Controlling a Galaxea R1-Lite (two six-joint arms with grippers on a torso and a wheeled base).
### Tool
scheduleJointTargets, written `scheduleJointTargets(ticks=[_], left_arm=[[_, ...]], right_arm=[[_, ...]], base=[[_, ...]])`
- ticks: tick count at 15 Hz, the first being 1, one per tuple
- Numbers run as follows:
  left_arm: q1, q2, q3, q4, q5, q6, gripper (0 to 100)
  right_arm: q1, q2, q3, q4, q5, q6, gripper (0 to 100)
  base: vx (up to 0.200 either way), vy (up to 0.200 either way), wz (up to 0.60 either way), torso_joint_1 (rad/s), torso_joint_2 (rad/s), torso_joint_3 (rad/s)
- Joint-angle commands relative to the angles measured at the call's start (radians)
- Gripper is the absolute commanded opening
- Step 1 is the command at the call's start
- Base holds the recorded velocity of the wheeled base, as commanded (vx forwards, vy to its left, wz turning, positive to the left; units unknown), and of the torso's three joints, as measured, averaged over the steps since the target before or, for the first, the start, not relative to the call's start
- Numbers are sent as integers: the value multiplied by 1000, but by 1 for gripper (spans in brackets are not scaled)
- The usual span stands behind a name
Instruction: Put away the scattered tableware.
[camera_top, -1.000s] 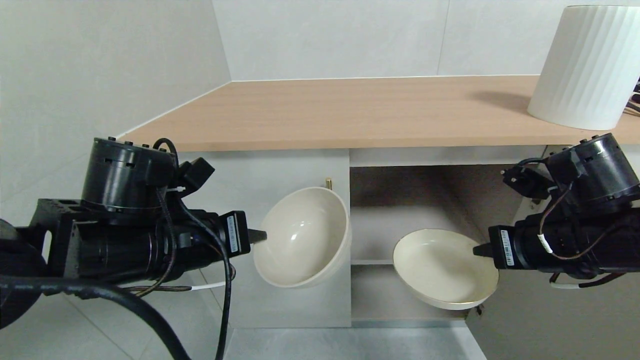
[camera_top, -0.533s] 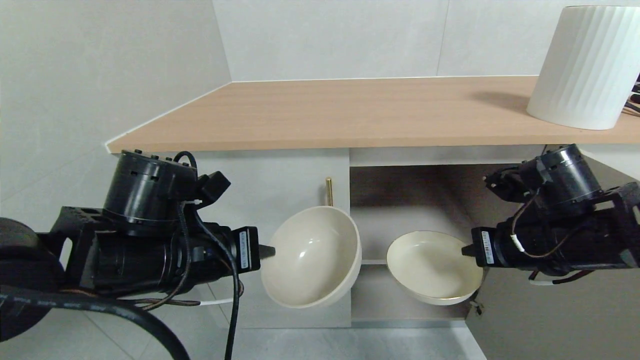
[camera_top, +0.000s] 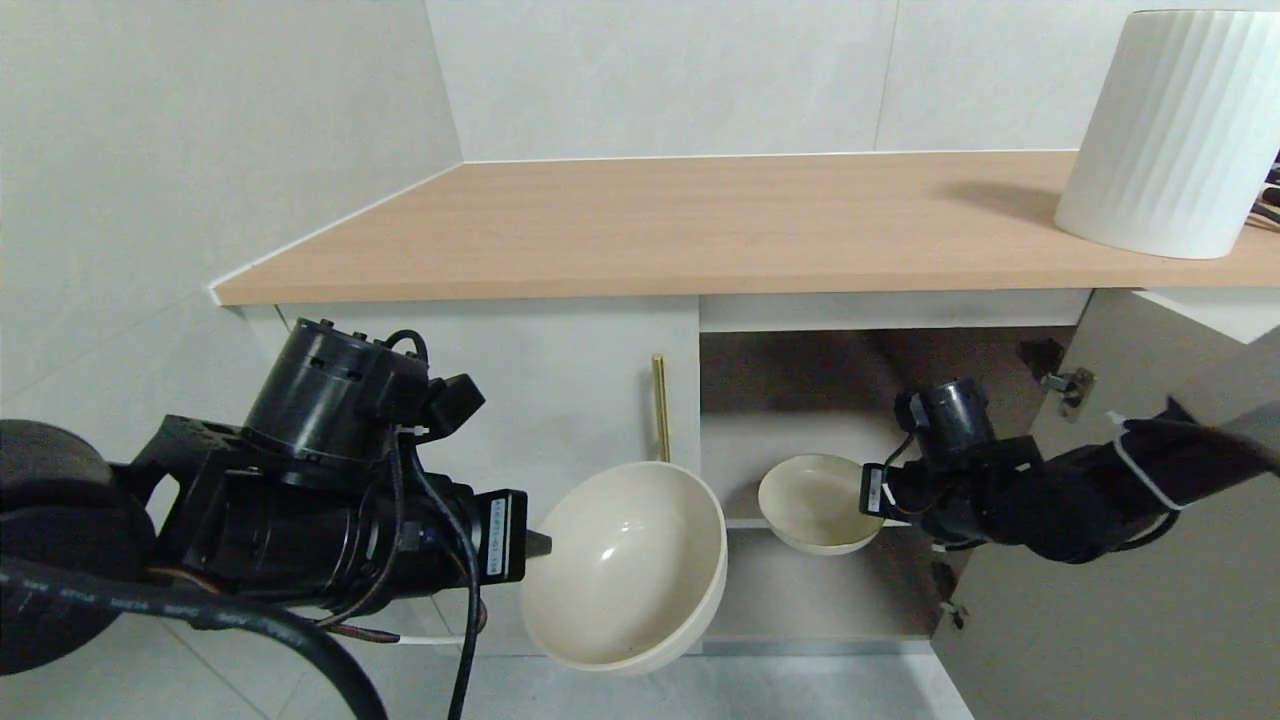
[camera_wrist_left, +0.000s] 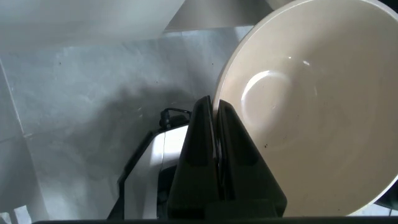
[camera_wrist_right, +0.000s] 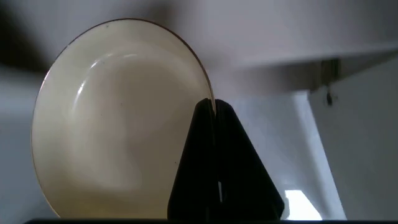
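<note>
Holds shallow dish (camera_top: 812, 500) by its rim in closed right gripper (camera_top: 868, 492), inside open cabinet (camera_top: 790, 400) at shelf (camera_top: 735, 523) level, the farther arm | grips deep bowl (camera_top: 625, 570) with clamped left gripper (camera_top: 540, 545) — outside, before shut door (camera_top: 560, 380)

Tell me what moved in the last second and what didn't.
The right gripper carried the plate forward into the open cabinet, near its shelf. The left gripper lowered the bowl and shifted it slightly to the right. Both stay shut on their dishes. The countertop, the white ribbed container and the closed door stayed put.
</note>
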Motion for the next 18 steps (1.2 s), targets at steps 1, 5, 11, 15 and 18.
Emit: scheduleJointTargets(ticks=[1, 5, 11, 15, 18], left_arm=[[-1, 4, -1, 0, -1, 1, 0], [-2, 14, -1, 0, -1, 1, 0], [-2, 16, -1, 0, -1, -1, 0], [-4, 22, -2, -1, 1, -1, 0], [-5, 24, -6, -1, 1, -1, 0]], right_arm=[[-32, 192, -2, -124, -45, 0, 0], [-53, 265, -57, -173, -78, 8, 0], [-79, 308, -127, -173, -92, 34, 0], [-79, 342, -224, -155, -94, 52, 0], [-79, 363, -290, -138, -94, 75, 0]], base=[[0, 0, 0, 0, 0, 0], [0, 0, 0, 0, 0, 0], [0, 0, 0, 0, 0, 0], [0, 0, 0, 0, 0, 0], [0, 0, 0, 0, 0, 0]])
